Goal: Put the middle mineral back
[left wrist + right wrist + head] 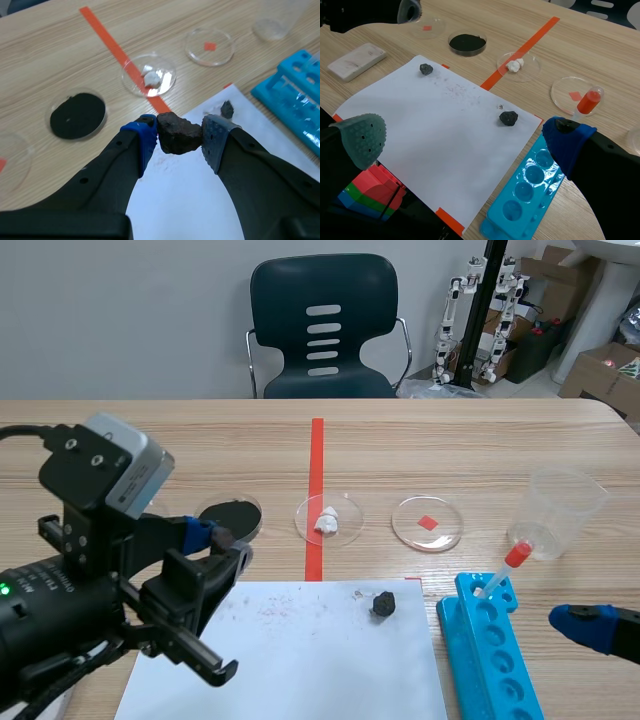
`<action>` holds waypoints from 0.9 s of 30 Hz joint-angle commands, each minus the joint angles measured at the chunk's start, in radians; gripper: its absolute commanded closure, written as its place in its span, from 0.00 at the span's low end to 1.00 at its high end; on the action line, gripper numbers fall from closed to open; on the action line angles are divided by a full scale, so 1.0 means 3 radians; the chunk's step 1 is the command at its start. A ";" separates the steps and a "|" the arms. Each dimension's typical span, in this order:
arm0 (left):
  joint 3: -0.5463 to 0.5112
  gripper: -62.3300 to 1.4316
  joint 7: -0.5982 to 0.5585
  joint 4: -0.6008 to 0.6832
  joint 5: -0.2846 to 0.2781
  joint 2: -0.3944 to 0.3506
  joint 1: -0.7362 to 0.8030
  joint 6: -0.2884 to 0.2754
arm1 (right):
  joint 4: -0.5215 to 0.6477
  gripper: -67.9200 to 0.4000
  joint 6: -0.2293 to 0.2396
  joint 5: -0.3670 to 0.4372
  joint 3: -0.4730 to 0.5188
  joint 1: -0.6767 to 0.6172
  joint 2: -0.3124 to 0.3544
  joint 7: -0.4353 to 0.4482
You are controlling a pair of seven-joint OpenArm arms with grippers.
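**Q:** Status of both grippers, and where's the task item?

**A:** Left gripper [180, 131]: jaws closed onto the reddish-brown mineral [176, 139], which is pinched at the pad tips only. It is held above the white paper sheet [300, 660]. Right gripper [465, 140]: jaws wide, nothing between them, parked in the air beside the blue tube rack [490, 650].

**Q:** Failure modes from here?

**A:** 1) Slip or rotation. The stone is irregular and the contact area small, so a jolt could twist it out.
2) Release too high. The stone may roll toward the black mineral [383, 605] or off the sheet.
3) Wrong spot. No mark shows the middle position. The faint reddish smudges [460, 91] are the only cue, approx. between the black mineral and the grey mineral [425, 69].
4) Overshoot fwd. The dish of white chunks [148, 76] and the black-powder dish [77, 115] lie just past the sheet's far edge.

**Q:** What can't be verified?

**A:** Exact height of the stone above the sheet can't be told. Its underside is hidden. In the scene view the left arm covers the sheet's left part, incl. the grey mineral. The right gripper is cut off there, with one blue pad visible.
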 commanded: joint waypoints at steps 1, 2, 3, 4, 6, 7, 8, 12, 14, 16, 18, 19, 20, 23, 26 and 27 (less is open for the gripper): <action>0.0092 0.79 -0.0011 -0.0056 -0.0062 0.0015 -0.0127 0.0022 | 0.0081 0.00 0.0011 0.0025 0.0009 0.0003 -0.0003 0.0051; 0.0169 0.79 0.0022 -0.0106 -0.0113 0.0015 -0.0226 0.0034 | 0.0081 0.00 0.0011 0.0025 0.0009 0.0003 -0.0003 0.0051; 0.0238 0.79 0.0033 -0.0163 -0.0173 0.0015 -0.0318 0.0036 | 0.0081 0.00 0.0011 0.0025 0.0009 0.0003 -0.0003 0.0051; 0.0306 0.79 0.0032 -0.0230 -0.0231 0.0015 -0.0409 0.0045 | 0.0081 0.00 0.0011 0.0025 0.0009 0.0003 -0.0003 0.0051; 0.0444 0.79 0.0031 -0.0389 -0.0345 0.0017 -0.0601 0.0058 | 0.0081 0.00 0.0011 0.0025 0.0009 0.0003 -0.0003 0.0051; 0.0504 0.79 0.0031 -0.0468 -0.0397 0.0018 -0.0690 0.0058 | 0.0081 0.00 0.0011 0.0025 0.0009 0.0003 -0.0003 0.0051; 0.0571 0.79 0.0031 -0.0559 -0.0467 0.0019 -0.0788 0.0060 | 0.0081 0.00 0.0011 0.0025 0.0009 0.0003 -0.0003 0.0051; 0.0807 0.79 0.0032 -0.0910 -0.0642 0.0092 -0.1108 0.0178 | 0.0081 0.00 0.0011 0.0025 0.0009 0.0003 -0.0003 0.0051; 0.0886 0.79 0.0031 -0.1082 -0.0683 0.0161 -0.1217 0.0263 | 0.0081 0.00 0.0011 0.0025 0.0009 0.0003 -0.0003 0.0051; 0.0927 0.79 0.0031 -0.1227 -0.0693 0.0234 -0.1287 0.0284 | 0.0081 0.00 0.0011 0.0025 0.0009 0.0003 -0.0003 0.0051; 0.0946 0.79 0.0028 -0.1371 -0.0693 0.0322 -0.1330 0.0284 | 0.0081 0.00 0.0011 0.0025 0.0009 0.0003 -0.0003 0.0051; 0.0947 0.79 0.0028 -0.1431 -0.0692 0.0366 -0.1347 0.0284 | 0.0081 0.00 0.0011 0.0025 0.0009 0.0003 -0.0003 0.0051; 0.0947 0.79 0.0029 -0.1502 -0.0690 0.0415 -0.1363 0.0284 | 0.0081 0.00 0.0011 0.0025 0.0009 0.0003 -0.0003 0.0051; 0.0950 0.79 0.0029 -0.1712 -0.0682 0.0540 -0.1423 0.0284 | 0.0081 0.00 0.0011 0.0025 0.0009 0.0003 -0.0003 0.0051; 0.0950 0.79 0.0028 -0.1923 -0.0680 0.0638 -0.1494 0.0284 | 0.0081 0.00 0.0011 0.0025 0.0009 0.0003 -0.0003 0.0051; 0.0950 0.79 0.0028 -0.1984 -0.0680 0.0662 -0.1517 0.0284 | 0.0081 0.00 0.0011 0.0025 0.0009 0.0003 -0.0003 0.0051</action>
